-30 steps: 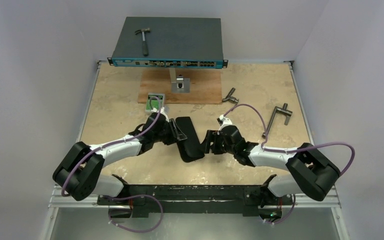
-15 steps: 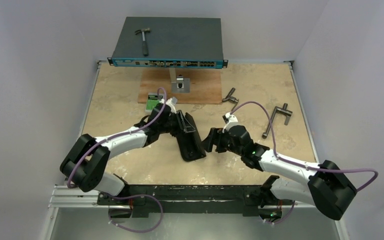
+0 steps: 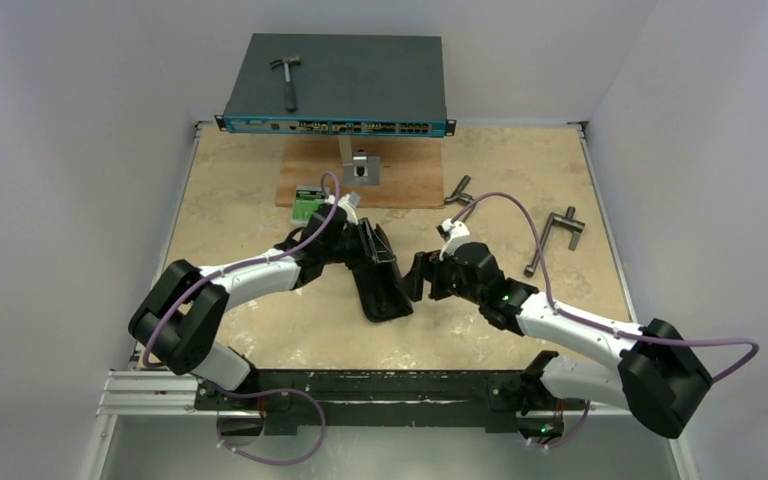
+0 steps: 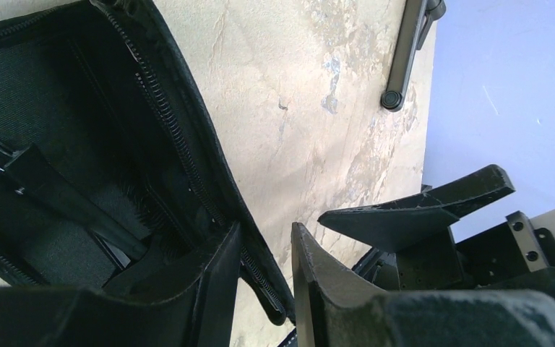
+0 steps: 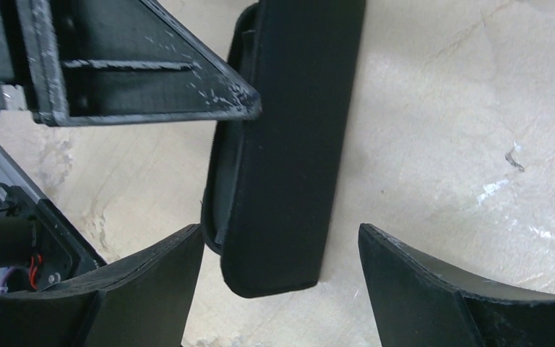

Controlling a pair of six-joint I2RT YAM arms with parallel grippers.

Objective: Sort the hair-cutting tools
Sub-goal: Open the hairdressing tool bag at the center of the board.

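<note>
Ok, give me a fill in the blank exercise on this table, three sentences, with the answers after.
1. The right gripper sits at the end of the black case with its jaws ___.
2. The ___ lies on top of the network switch.
3. Both grey T-handle tools lie on the ___ side of the table.
Missing words: open; hammer; right.

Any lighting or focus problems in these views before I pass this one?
Top external: even light, soft shadows, sharp throughout. Left wrist: detail inside the black zip case is lost in darkness, and the left claw blurs near the lens. Right wrist: right claw soft-edged; table bright, not blown out.
</note>
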